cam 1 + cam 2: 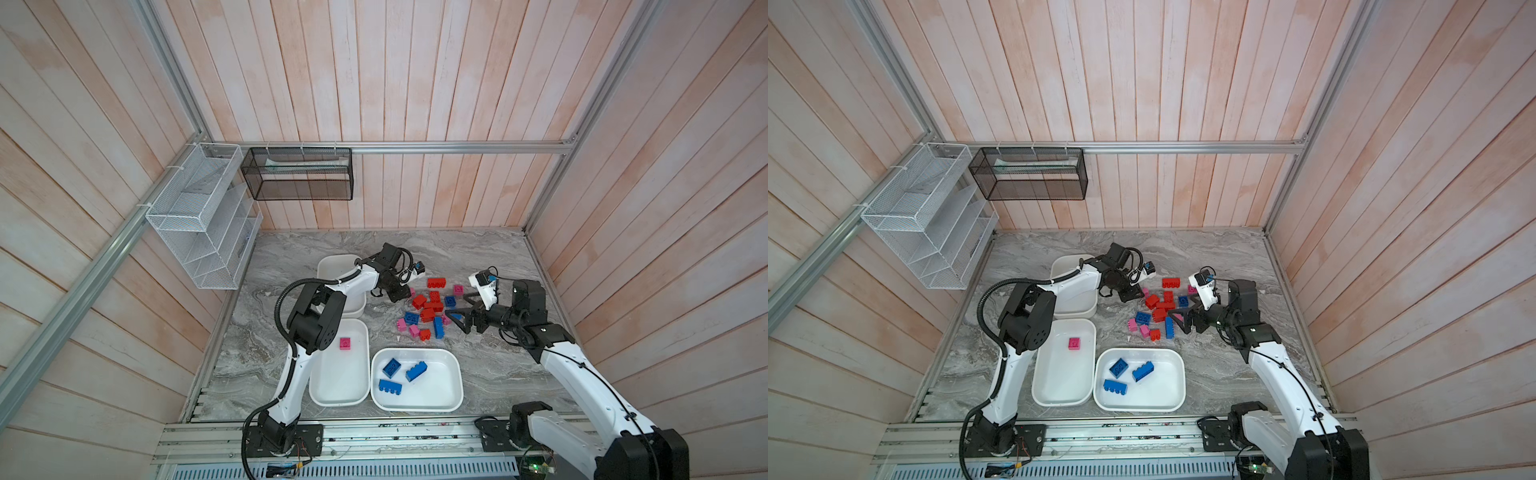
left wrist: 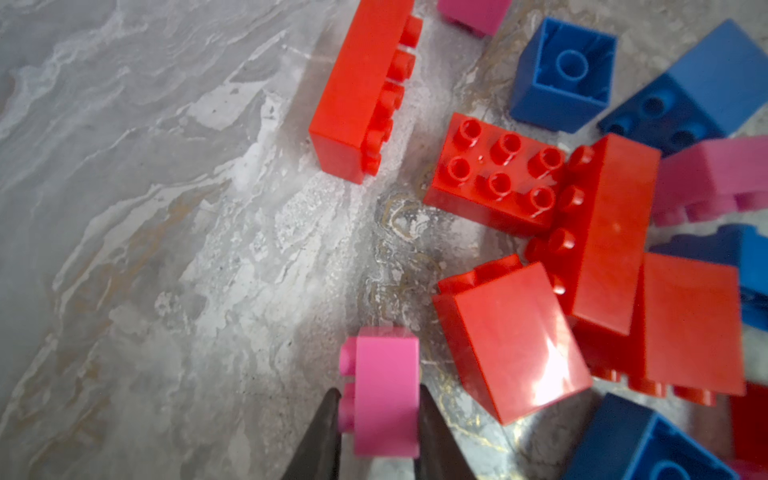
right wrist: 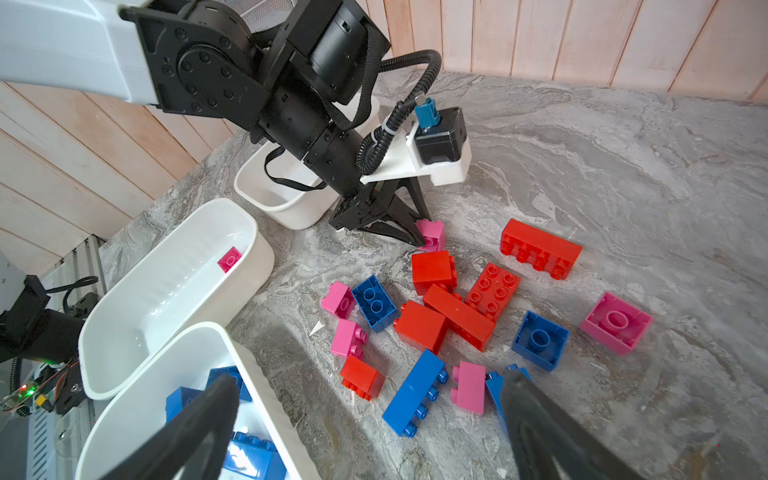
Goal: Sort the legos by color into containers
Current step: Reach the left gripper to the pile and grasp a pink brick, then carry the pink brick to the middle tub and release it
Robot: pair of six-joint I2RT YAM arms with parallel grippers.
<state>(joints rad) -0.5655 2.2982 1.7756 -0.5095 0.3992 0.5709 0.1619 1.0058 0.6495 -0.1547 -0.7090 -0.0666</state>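
On the marble worktop (image 1: pixel 478 374), four legos are sorted, most remain; left pincer (image 2: pixel 380 415) grips a pink brick (image 2: pixel 384 390), right pincer (image 3: pixel 370 419) gapes empty.

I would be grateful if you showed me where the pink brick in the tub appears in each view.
Top views: pink brick in the middle tub.
Left wrist: not in view.
Right wrist: brick at that tub's far end.
Shared landmark: the blue-brick tub beside it.
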